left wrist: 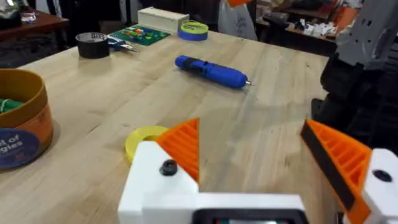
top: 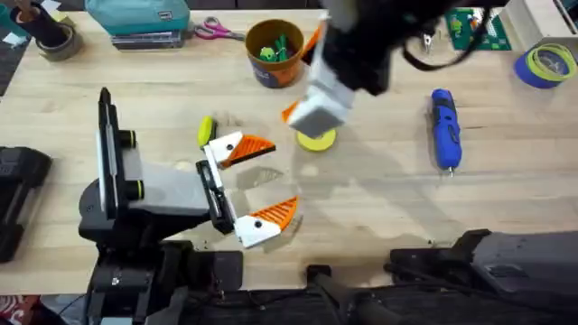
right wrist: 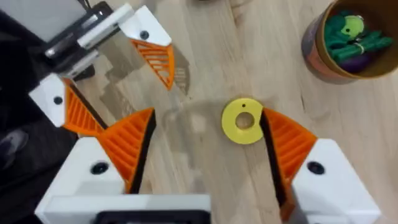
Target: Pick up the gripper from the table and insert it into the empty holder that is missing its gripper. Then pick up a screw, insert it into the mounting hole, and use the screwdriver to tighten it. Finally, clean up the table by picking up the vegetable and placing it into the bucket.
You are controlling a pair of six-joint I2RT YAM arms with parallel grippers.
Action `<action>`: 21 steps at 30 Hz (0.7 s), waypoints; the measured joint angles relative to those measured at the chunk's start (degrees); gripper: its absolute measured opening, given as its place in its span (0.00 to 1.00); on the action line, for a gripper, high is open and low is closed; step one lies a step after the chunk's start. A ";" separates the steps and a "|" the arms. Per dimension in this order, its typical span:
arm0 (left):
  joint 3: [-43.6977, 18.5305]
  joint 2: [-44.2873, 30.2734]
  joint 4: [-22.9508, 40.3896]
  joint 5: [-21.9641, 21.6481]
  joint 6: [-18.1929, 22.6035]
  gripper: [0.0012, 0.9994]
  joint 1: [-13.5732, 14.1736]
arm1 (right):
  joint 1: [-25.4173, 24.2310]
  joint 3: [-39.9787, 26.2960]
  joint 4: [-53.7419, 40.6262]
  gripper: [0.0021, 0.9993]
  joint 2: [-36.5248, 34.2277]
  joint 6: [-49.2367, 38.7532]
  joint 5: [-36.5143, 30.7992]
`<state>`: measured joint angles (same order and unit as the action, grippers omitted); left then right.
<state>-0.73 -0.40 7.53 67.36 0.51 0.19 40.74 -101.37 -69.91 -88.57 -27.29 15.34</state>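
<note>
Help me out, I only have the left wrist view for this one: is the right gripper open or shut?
Observer: Open. In the right wrist view, the right gripper has its orange pads spread wide apart.
Operator: What's on the table below it?
Observer: The flat yellow ring, which appears close beside one pad in that view.
Operator: I can see only a bit of green in the bucket. What's inside?
Observer: From above, the bucket holds green pieces and something purple.
</note>
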 joint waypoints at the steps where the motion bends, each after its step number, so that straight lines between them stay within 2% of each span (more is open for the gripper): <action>1: 0.00 -0.02 0.00 -0.01 0.00 0.99 0.00 | -1.03 2.40 1.24 1.00 1.90 -0.71 0.82; 6: 0.00 -0.02 0.00 0.01 0.00 0.99 0.00 | -6.41 14.53 6.99 1.00 12.10 -2.90 3.95; 10: 0.00 -0.01 0.00 0.01 0.01 0.99 0.00 | -11.91 22.06 7.17 1.00 19.06 -6.84 9.31; 17: 0.00 -0.01 0.00 0.14 0.02 0.99 0.00 | -21.54 29.10 6.36 1.00 25.20 -19.22 23.80; 21: 0.00 -0.02 0.00 0.14 0.02 0.99 0.00 | -25.19 30.76 3.76 1.00 26.49 -27.87 29.33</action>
<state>-0.73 -0.43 7.53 67.51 0.54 0.19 15.55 -70.61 -66.15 -62.08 -55.16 44.67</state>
